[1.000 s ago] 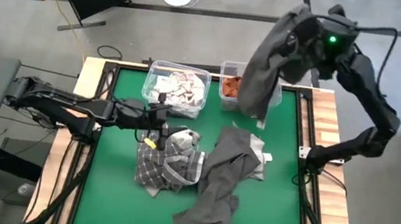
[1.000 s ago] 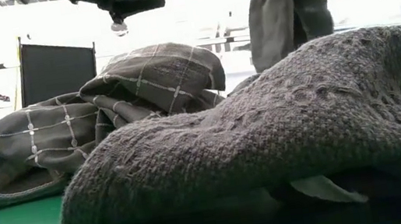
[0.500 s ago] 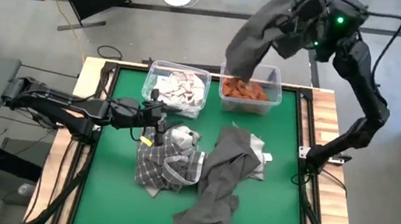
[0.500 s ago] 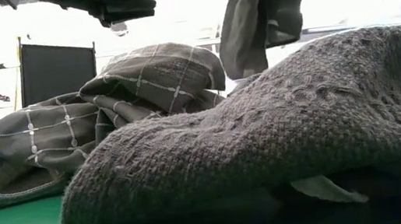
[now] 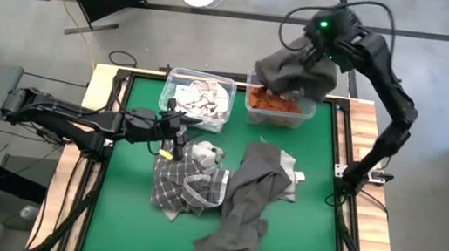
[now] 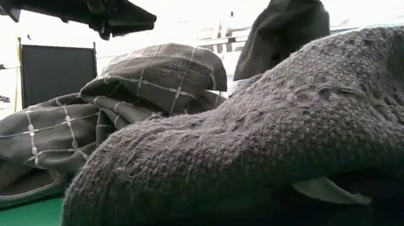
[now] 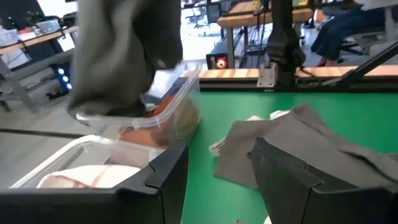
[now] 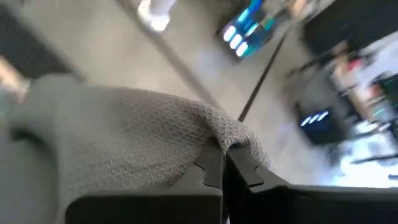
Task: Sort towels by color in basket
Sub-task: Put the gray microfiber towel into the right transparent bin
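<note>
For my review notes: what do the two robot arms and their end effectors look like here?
Both arms are dark, jointed and slim, with black cables running along them. The right arm has a green light glowing near its wrist. The left arm carries a small yellow mark near its end effector. The left wrist view shows blocky, angular black fingers.

Two clear plastic bins stand at the table's far edge: one (image 5: 197,98) just ahead of the left gripper (image 5: 178,133), holding pale white-and-grey cloths too jumbled to count, and one (image 5: 278,107) directly under the right gripper (image 5: 312,57), holding several jumbled orange cloths (image 5: 270,102).

One dark grey knitted towel (image 5: 295,72) hangs from the right gripper's pinched fingers.

On the green mat beside the left gripper lie three separate cloths: one grey-and-white checked towel (image 5: 190,184), one long dark grey knitted towel (image 5: 245,208), and one small white cloth (image 5: 292,170) peeking from beneath it.

Two dark robot arms are present.
</note>
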You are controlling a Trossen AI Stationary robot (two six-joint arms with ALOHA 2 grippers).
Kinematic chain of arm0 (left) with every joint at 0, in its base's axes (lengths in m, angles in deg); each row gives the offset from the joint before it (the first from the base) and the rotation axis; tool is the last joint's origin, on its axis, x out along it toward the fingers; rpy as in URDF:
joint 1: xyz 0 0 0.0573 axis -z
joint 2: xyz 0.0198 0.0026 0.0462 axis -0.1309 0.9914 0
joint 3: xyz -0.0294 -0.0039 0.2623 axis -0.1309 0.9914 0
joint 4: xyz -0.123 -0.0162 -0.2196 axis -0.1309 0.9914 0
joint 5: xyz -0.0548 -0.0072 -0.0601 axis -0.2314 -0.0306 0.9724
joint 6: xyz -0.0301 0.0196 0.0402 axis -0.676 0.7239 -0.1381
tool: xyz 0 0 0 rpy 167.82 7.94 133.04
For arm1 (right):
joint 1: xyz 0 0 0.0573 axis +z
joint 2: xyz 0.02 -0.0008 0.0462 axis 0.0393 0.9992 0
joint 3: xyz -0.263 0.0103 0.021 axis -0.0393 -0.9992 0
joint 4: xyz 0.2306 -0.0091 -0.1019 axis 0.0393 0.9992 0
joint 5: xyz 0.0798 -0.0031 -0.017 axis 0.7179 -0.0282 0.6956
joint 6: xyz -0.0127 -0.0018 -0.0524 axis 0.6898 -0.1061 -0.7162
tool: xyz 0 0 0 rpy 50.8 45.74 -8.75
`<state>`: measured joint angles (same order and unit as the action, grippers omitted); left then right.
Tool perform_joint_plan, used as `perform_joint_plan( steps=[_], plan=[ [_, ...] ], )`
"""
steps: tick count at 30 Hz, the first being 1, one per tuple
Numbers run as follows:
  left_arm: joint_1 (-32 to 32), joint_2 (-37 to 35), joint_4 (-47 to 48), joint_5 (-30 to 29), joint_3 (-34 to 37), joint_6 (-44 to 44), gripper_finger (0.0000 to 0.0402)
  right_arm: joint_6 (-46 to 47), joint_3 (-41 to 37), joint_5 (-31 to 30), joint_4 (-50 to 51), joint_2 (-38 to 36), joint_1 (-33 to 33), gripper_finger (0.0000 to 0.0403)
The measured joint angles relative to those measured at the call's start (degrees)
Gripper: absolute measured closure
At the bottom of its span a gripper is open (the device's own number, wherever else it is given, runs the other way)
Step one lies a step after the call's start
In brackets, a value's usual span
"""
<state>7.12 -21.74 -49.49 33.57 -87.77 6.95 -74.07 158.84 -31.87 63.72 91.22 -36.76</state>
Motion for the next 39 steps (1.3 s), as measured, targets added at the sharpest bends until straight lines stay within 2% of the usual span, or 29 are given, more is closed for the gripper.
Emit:
perform_joint_plan(
  steps=[4,9,17,23,29,39],
  plan=[
    [0.1,0.0,-0.7,0.2,0.0,0.0,0.0233,4.9,-0.8,6.7,5.4,3.3,-1.5,0.0384],
    [0.1,0.0,-0.7,0.2,0.0,0.0,0.0233,6.0,-0.9,17.7,6.2,7.4,-1.6,0.0384],
    [0.1,0.0,0.0,0.1,0.0,0.3,0.0233,9.6,-0.9,25.7,11.6,14.6,-0.7,0.0384],
    [0.1,0.0,0.2,0.1,0.0,-0.2,0.0233,8.3,-0.9,36.7,14.1,20.8,1.8,0.0384],
    [0.1,0.0,0.2,0.1,0.0,-0.4,0.0233,10.3,-0.9,37.5,13.8,26.6,3.0,0.0378],
    [0.1,0.0,2.1,0.1,0.0,-1.1,0.0233,28.1,-0.9,36.3,11.9,29.2,-1.5,0.0375]
  ],
)
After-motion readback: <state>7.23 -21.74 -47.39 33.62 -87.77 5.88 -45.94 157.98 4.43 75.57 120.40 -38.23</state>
